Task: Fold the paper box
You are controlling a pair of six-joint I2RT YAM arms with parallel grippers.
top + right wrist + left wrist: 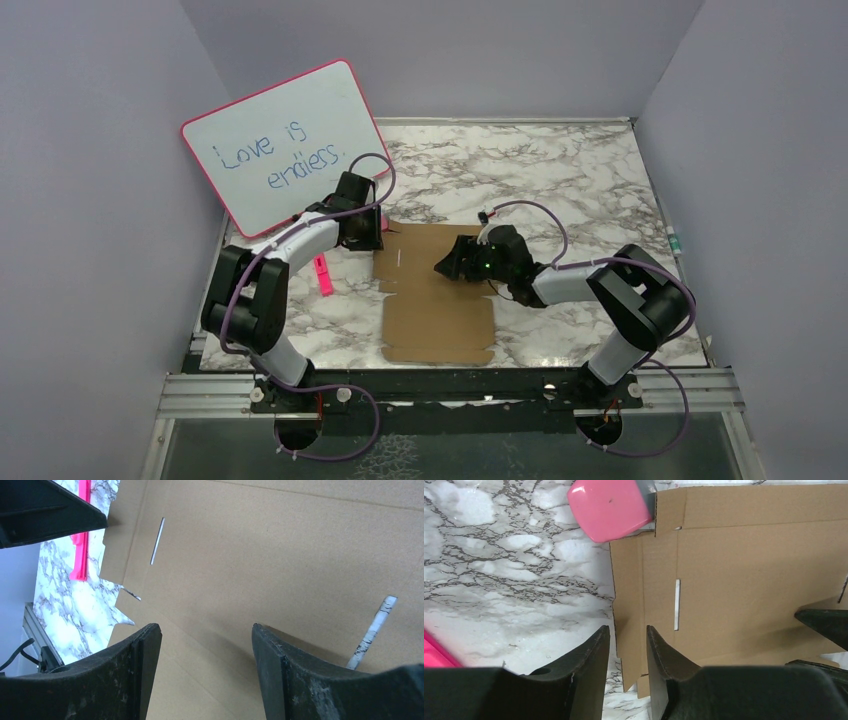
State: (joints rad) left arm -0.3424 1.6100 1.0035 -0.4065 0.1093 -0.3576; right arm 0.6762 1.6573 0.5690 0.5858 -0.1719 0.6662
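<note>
Box [437, 300] lies flat at centre frame. Left gripper [628, 645], slightly parted, sits over its left flap; right gripper [206, 650] gapes above the middle. Pinch that flap, lift along its crease

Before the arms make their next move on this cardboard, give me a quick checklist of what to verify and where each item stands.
1. The cardboard lies flat, nothing folded yet: ok.
2. The left gripper is open over the cardboard's left edge: ok.
3. The right gripper is open and empty above the cardboard: ok.
4. The pink marker lies clear of the cardboard: ok.
5. The pink block is clear of the cardboard: not ok, it crowds a corner flap.
6. Either gripper touches the cardboard: cannot tell.
</note>
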